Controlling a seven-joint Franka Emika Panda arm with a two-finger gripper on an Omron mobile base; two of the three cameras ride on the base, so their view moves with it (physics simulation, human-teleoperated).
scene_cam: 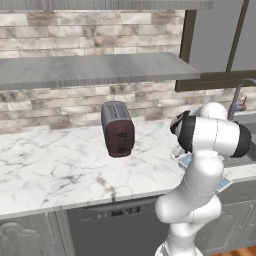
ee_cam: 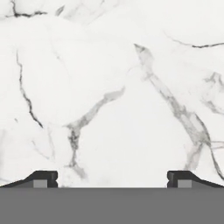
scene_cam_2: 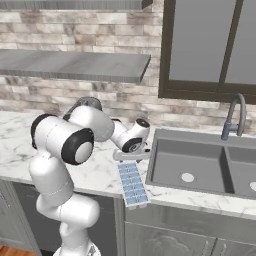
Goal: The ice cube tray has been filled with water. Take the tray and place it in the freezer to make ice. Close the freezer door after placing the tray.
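Note:
The ice cube tray (scene_cam_2: 133,184) is a long white grid whose cells hold pale blue water (scene_cam_2: 130,176). It lies on the marble counter (scene_cam_2: 97,172), just left of the sink, with its near end at the counter's front edge. In the left base view my arm hides most of the tray, and only a piece of each end shows. My gripper (scene_cam_2: 131,158) points down over bare counter just beyond the tray's far end, open and holding nothing. In the hand view the two fingertips (ee_cam: 42,179) stand wide apart over bare marble, the gripper (ee_cam: 112,180) empty. The freezer and its door are out of view.
A dark toaster (scene_cam: 118,128) stands on the counter to the left of my arm. A steel sink (scene_cam_2: 200,167) with a faucet (scene_cam_2: 235,117) lies right of the tray. A grey shelf (scene_cam: 95,70) hangs over the counter, and a dishwasher front (scene_cam: 115,227) sits below.

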